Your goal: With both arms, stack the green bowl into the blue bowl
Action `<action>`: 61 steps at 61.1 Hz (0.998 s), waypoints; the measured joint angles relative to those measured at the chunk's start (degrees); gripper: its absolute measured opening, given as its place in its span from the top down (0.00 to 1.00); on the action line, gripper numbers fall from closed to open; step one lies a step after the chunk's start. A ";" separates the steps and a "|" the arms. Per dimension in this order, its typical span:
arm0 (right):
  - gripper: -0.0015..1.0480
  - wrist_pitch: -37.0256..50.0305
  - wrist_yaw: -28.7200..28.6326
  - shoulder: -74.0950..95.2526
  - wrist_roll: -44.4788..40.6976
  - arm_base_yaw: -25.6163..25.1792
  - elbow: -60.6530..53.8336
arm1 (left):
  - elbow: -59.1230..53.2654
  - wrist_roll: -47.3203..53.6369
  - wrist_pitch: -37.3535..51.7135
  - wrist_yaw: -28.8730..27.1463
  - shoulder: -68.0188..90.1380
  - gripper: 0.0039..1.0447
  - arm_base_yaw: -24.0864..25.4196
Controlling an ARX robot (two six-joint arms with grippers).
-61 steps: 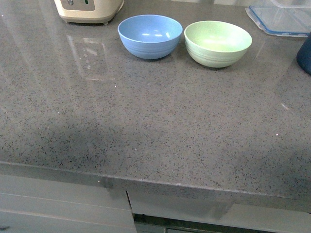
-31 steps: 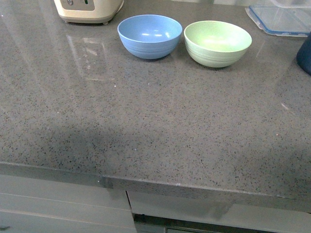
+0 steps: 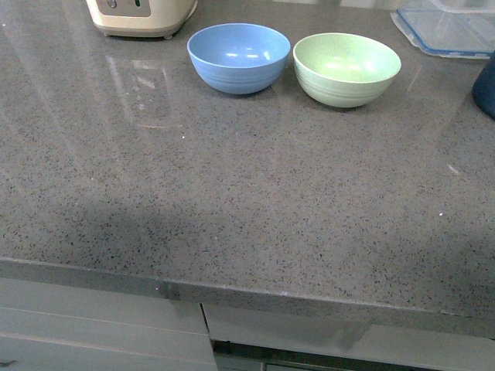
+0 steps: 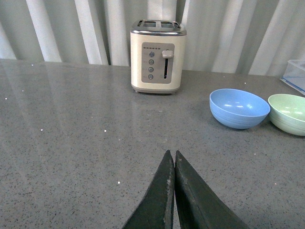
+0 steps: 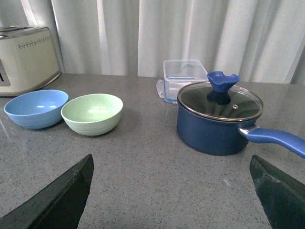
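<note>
Green bowl (image 3: 346,69) sits upright on a speckled grey bench (image 3: 247,224), toward its far side, with the blue bowl (image 3: 238,58) just beside it on the left, their rims almost meeting. Both bowls stand with open mouths up. A cream toaster (image 4: 157,56) stands beyond the blue bowl, further left. To the right of the green bowl are a clear lidded container (image 5: 183,76) and, nearer, a navy pot (image 5: 217,126) with a glass lid and blue handle. In the left wrist view the left pincer (image 4: 171,157) has its fingers pressed together, well apart from both bowls. In the right wrist view the right pincer (image 5: 171,160) has its fingers spread wide, facing the green bowl and the pot.
</note>
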 joint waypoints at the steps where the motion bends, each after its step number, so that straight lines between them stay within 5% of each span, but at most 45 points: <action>1: 0.10 0.00 0.00 0.00 0.00 0.00 0.00 | 0.00 0.00 -0.35 0.02 -0.35 0.97 0.00; 17: 0.10 0.00 -0.02 0.00 0.00 0.00 0.00 | 0.00 0.00 -4.37 0.02 -4.33 0.97 0.00; 22: 0.10 0.00 0.00 -0.02 0.00 0.00 0.00 | 0.00 0.00 -13.77 0.04 -11.98 0.97 0.00; 36: 0.10 0.00 -0.02 0.00 0.00 0.00 0.00 | 0.00 -0.02 -14.40 0.00 -13.97 0.96 0.00; 53: 0.10 0.00 -0.02 -0.02 0.00 0.00 0.00 | 0.00 -0.02 -14.40 0.00 -13.97 0.46 0.00; 61: 0.10 -15.65 -10.16 16.20 5.35 2.40 10.03 | 0.00 0.00 -14.40 0.07 -13.99 0.23 0.00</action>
